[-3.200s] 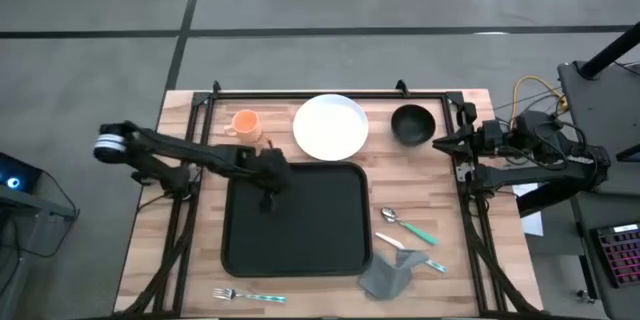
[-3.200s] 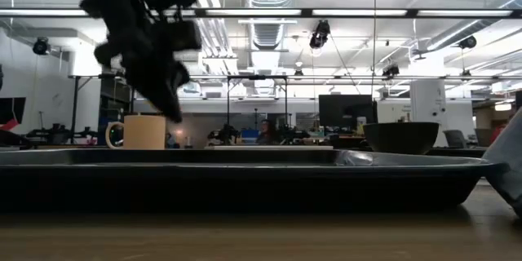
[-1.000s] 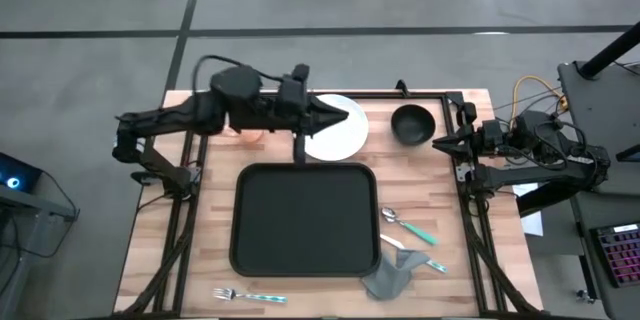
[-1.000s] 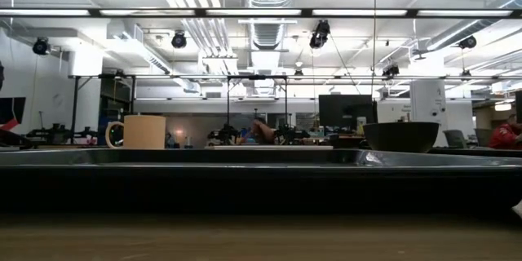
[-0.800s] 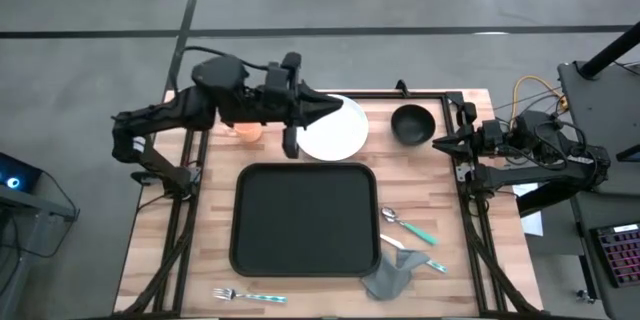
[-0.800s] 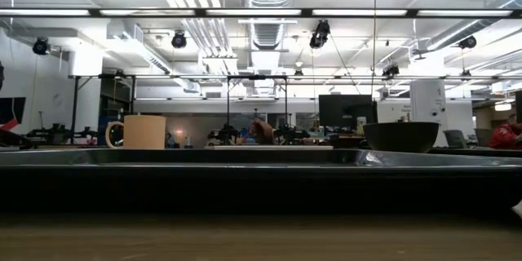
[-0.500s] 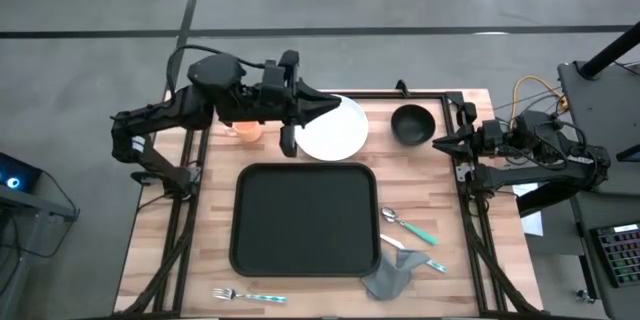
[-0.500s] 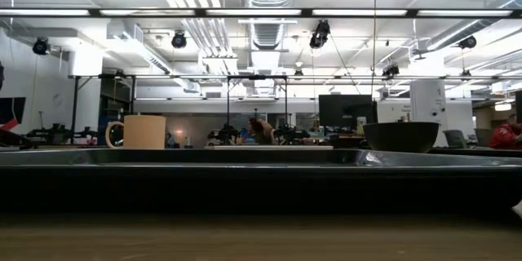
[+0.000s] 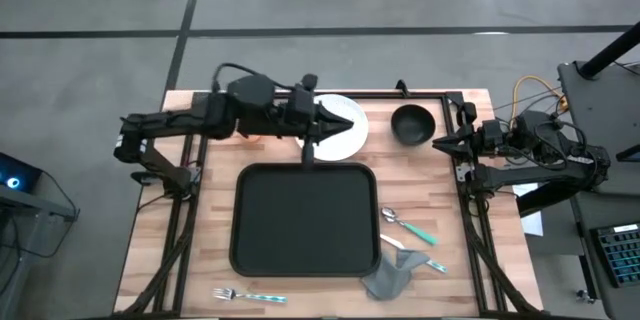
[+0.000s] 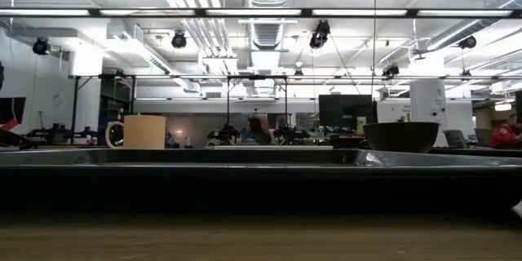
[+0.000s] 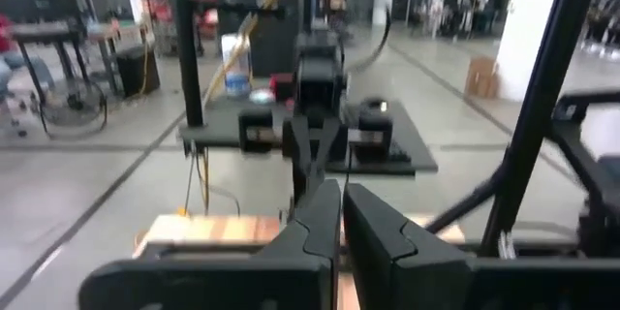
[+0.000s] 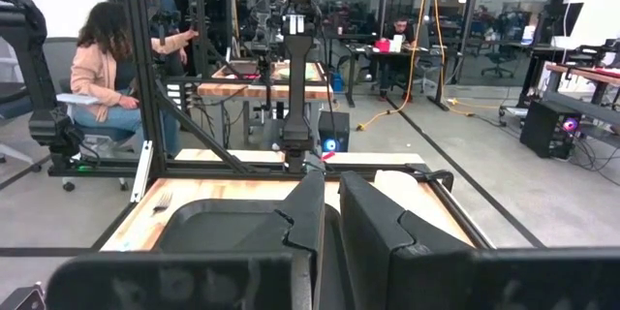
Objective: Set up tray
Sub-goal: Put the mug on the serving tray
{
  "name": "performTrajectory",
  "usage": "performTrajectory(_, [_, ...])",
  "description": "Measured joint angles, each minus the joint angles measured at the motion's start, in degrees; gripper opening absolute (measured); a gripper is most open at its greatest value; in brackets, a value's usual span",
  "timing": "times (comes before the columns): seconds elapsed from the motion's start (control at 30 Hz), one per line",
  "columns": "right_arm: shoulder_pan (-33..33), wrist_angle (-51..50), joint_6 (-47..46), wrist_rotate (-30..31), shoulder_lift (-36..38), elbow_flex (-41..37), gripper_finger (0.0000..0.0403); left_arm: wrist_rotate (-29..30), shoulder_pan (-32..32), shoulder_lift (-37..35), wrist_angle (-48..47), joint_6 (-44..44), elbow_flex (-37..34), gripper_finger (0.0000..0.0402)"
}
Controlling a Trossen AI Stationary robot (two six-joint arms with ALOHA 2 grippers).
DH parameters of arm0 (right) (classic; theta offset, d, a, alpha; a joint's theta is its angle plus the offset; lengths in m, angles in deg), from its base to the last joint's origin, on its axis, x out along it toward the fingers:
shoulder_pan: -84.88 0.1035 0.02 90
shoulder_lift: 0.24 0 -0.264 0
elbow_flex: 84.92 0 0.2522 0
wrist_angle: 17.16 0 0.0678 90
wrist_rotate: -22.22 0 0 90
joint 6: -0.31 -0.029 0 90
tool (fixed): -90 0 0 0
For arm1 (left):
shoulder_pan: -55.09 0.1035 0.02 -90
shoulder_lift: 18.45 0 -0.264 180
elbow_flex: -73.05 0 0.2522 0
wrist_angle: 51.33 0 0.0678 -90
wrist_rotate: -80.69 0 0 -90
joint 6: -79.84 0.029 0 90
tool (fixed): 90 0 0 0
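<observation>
The black tray (image 9: 305, 220) lies flat on the middle of the table and fills the near foreground of the low view as the tray (image 10: 245, 171). My left gripper (image 9: 351, 120) hangs high over the white plate (image 9: 348, 142) behind the tray, pointing level toward the table's right, fingers shut and empty; its own view shows the left gripper (image 11: 341, 194) closed. My right gripper (image 9: 436, 143) waits shut at the table's right edge, seen as the right gripper (image 12: 331, 182), facing the tray (image 12: 223, 223).
An orange mug (image 10: 143, 132) stands far left, mostly under my left arm from above. A black bowl (image 9: 412, 124) sits far right. Right of the tray lie a spoon (image 9: 405, 223), a knife (image 9: 415, 255) and a grey napkin (image 9: 385, 278). A fork (image 9: 248, 296) rests near the front edge.
My left arm rose from low over the tray's left side and swung right, ending with its gripper high over the plate. It stayed shut and turned level. The tray and tableware kept their places.
</observation>
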Motion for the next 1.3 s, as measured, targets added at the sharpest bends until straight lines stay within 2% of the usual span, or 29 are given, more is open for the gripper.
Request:
performTrajectory(0.07, [0.0, 0.0, 0.0, 0.0, 0.0, 0.0, 0.0027, 0.0, -0.1, 0.3, 3.0, -0.5, -2.6, 0.0000])
performTrajectory(0.13, [0.0, 0.0, 0.0, 0.0, 0.0, 0.0, 0.0027, -0.8, -0.3, -0.3, 1.8, 0.8, -5.9, 0.0000])
performTrajectory(0.2, [0.0, 0.0, 0.0, 0.0, 0.0, 0.0, 0.0027, -1.2, -0.7, -2.4, 3.6, 2.8, -12.2, 0.0000])
performTrajectory(0.3, [0.0, 0.0, 0.0, 0.0, 0.0, 0.0, 0.0027, -1.6, -0.8, -8.9, 15.9, 1.1, -26.6, 0.0000])
performTrajectory(0.43, [0.0, 0.0, 0.0, 0.0, 0.0, 0.0, 0.0027, -1.3, -0.7, -22.7, 37.4, -1.8, -51.0, 0.0000])
performTrajectory(0.5, [0.0, 0.1, 0.0, 0.0, 0.0, 0.0, 0.0027, -1.4, -0.8, -28.5, 45.1, -3.9, -62.1, 0.0000])
performTrajectory(0.6, [0.0, 0.1, 0.0, 0.0, 0.0, 0.0, 0.0027, -1.4, -1.2, -36.1, 47.5, -4.4, -74.1, 0.0000])
performTrajectory(0.67, [0.0, 0.1, 0.0, 0.0, 0.0, 0.0, 0.0027, -1.3, -1.7, -40.9, 48.7, -3.9, -79.5, 0.0000])
performTrajectory(0.87, [0.0, 0.1, 0.0, 0.0, 0.0, 0.0, 0.0027, -1.3, -2.1, -52.1, 48.6, -2.1, -90.9, 0.0000])
performTrajectory(1.07, [0.0, 0.1, 0.0, 0.0, 0.0, 0.0, 0.0027, -1.4, -1.9, -61.1, 47.8, 0.8, -97.0, 0.0000])
performTrajectory(1.3, [0.0, 0.1, 0.0, 0.0, 0.0, 0.0, 0.0027, -1.4, -1.8, -68.2, 46.0, 0.1, -101.3, 0.0000])
